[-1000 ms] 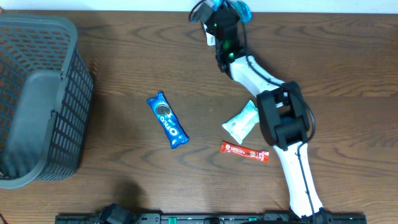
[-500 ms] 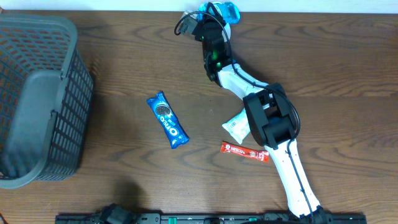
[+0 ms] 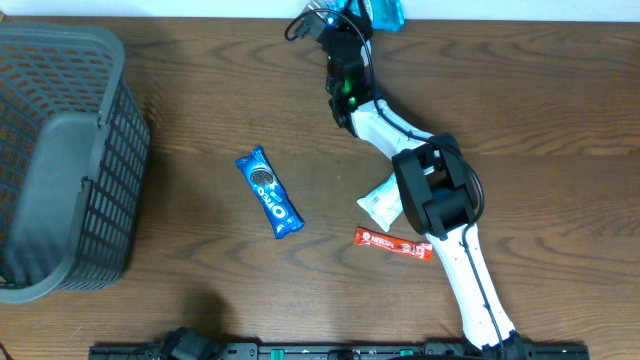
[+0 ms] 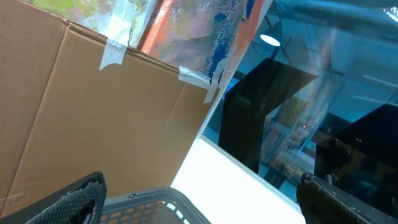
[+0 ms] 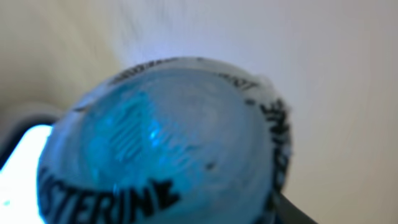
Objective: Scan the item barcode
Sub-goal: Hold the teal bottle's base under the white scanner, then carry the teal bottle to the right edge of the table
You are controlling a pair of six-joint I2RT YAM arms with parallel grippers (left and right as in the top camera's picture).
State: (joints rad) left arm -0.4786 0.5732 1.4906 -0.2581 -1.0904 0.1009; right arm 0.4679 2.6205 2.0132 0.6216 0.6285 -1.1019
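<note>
Presenting step, by the look of it: blue Listerine bottle [image 3: 386,12] clamped in the jaws of the right gripper [image 3: 362,14], up at the far edge of the surface [image 3: 200,120], right of centre. Fills the right wrist view, label blurred; no barcode visible, scanner's lit window at the left edge. Left gripper [image 4: 202,204] idle, jaws wide apart and empty, rim of the grey basket [image 3: 110,180] showing between them. Next, probably: turn the bottle until its barcode faces the reader, then release it.
</note>
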